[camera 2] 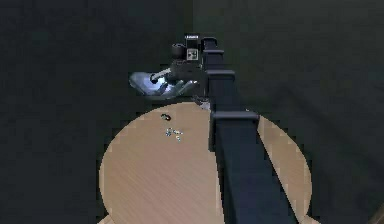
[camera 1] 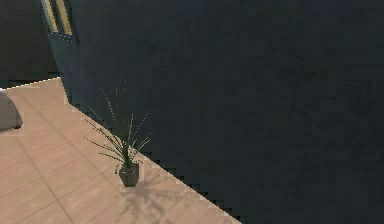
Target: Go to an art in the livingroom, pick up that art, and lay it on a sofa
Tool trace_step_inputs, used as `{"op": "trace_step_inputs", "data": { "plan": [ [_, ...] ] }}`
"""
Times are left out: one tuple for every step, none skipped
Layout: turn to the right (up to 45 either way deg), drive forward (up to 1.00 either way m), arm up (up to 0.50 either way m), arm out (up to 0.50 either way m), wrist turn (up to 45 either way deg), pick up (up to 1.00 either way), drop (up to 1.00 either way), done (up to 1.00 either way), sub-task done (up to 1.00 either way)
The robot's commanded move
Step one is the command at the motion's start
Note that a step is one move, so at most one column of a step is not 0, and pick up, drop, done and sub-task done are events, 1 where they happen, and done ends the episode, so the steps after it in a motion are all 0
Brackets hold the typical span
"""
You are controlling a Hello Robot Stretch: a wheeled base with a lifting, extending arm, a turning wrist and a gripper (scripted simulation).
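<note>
In the arm side view the dark arm (camera 2: pixel 235 140) rises from the bottom edge over a round wooden table (camera 2: pixel 135 175). At its far end, left of the white marker squares, sits my gripper (camera 2: pixel 165 76). A small silvery-blue curved object (camera 2: pixel 152 86), possibly the art piece, hangs at the gripper's fingers. It is above the tabletop with the dark wall behind it, so my gripper holds it.
A few tiny pale bits (camera 2: pixel 172 131) lie on the table near its far edge. In the forward view a spiky potted plant (camera 1: pixel 125 150) stands on the tiled floor against a dark wall (camera 1: pixel 250 90). A window (camera 1: pixel 58 17) is at the upper left, and a grey object (camera 1: pixel 8 112) at the left edge.
</note>
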Motion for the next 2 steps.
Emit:
{"op": "trace_step_inputs", "data": {
  "plan": [
    [0.0, 0.00, 0.00, 0.00, -45.0, 0.00, 0.00, 0.00, 0.00],
    [0.0, 0.00, 0.00, 0.00, -45.0, 0.00, 0.00, 0.00, 0.00]
  ]
}}
